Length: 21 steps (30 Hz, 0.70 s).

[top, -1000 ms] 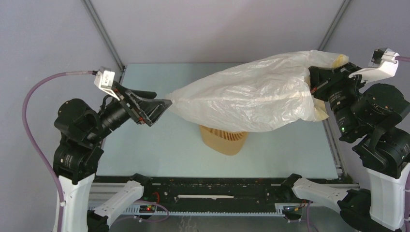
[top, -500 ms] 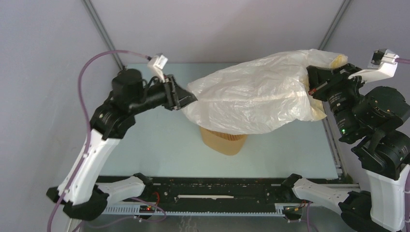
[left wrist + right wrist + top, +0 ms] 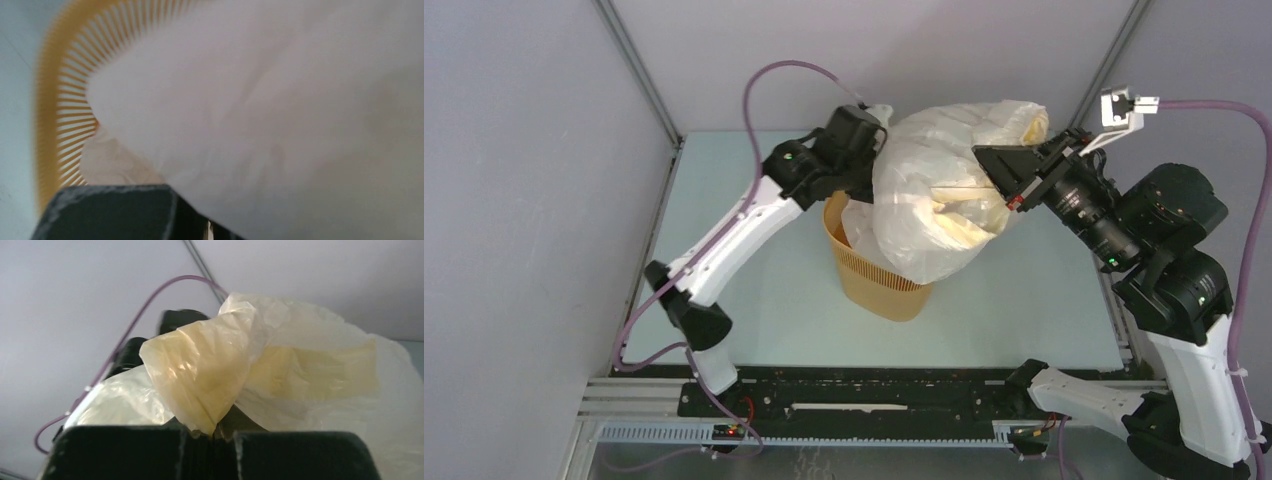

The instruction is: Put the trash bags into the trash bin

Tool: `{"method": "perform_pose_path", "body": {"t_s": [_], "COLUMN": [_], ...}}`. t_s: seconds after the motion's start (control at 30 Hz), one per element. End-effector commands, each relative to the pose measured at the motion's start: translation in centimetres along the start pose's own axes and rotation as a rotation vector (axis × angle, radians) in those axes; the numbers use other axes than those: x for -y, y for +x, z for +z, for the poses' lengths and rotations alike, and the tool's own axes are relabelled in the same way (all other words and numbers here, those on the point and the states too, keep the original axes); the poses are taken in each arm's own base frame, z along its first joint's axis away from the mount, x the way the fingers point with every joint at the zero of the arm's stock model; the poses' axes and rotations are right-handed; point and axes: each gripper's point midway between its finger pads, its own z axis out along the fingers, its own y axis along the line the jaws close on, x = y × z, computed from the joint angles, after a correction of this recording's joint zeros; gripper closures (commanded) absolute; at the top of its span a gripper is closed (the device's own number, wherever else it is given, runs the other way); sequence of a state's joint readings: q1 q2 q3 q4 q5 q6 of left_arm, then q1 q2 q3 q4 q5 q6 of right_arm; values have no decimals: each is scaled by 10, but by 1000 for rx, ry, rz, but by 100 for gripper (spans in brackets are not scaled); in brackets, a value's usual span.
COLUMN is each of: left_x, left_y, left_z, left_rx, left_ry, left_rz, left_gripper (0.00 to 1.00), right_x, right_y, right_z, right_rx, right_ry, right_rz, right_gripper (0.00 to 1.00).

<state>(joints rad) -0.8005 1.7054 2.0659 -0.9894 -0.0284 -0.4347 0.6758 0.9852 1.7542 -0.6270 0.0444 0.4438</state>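
— Pale green table, grey walls on three sides. Which step is this?

— Stuffing, I'd judge. The trash bag hangs bunched between the two tools. Its lowest folds dip into the mouth of the orange-yellow trash bin, but most of it bulges above the rim.

— What is the right tool doing?

— The right tool is pinched tight on the bag's pale yellow rim band, with the film caught between its closed fingers. The bin sits below and ahead of it.

— And the left?

— The left tool is pressed against the bag's other side, just over the bin's rim. Its wrist view is blurred: white film fills it, with the bin's slotted wall close underneath. I cannot tell whether it grips or merely pushes.

— What does the next move call for?

— Probably lowering both tools towards the mouth and squeezing the bulk downward before anything lets go.

— Anything in the way?

— The puffed bag looks wider than the opening, so it may spill over the rim. The left wrist crowds that same rim. A purple cable arches behind that tool, away from the bag. The bin looks light, and a sideways shove might tip it.
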Motion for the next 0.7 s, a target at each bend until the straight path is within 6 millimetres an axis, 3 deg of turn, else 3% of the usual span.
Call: {"method": "perform_pose_path", "body": {"t_s": [0.0,0.1,0.2,0.3,0.5,0.67], "left_x": [-1,-6,-2,-3,0,-26], "left_y": [31,27,11,-2,-10,-14], "left_z": [26,17,-8,-32,-75,-109], "left_rx": [-144,-127,-61,-11,61,154], "left_ry": [-47,-64,-33,-9,91,67], "left_rz": [63,84,102,73,30,-34], "left_gripper": [100,93,70,54,37,30], "right_x": [-20,-13,3,17,25,13], "right_y": [1,3,6,12,14,22], "right_z": [13,16,17,18,28,52], "right_rx": [-14,-20,-13,-17,-17,-74], "right_ry": [-87,-47,26,90,130,68], "right_rz": [71,72,63,54,26,18], "right_gripper": [100,100,100,100,100,100]}}
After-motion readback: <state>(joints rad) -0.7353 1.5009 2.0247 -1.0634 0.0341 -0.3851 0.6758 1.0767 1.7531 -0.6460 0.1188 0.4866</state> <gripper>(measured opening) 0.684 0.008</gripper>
